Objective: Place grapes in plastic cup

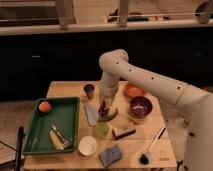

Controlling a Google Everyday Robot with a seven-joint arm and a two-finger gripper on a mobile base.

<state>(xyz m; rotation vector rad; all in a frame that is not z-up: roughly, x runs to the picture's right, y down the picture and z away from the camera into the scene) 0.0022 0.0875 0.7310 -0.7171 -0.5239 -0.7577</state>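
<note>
- Hanging over the middle of the table [67,90], the gripper [104,106] is being pointed straight down from the white arm [145,80].
- The jaws are being kept nearly fully closed, and the grapes [103,111] are being held in them, dangling just below.
- The grapes are being carried just above the green vegetable [110,116], at 12 o'clock from the plastic cup [102,130] and near it.
- The plastic cup is being left upright near the table's centre, with the white cup [87,145] at its 7 o'clock.
- The metal cup [89,90] is being left standing at 11 o'clock from the gripper.
- The green tray [35,135] is being seen at 9 o'clock, with an orange fruit [45,106] in its far corner.
- Two bowls [140,106] are being seen at 3 o'clock of the gripper.
</note>
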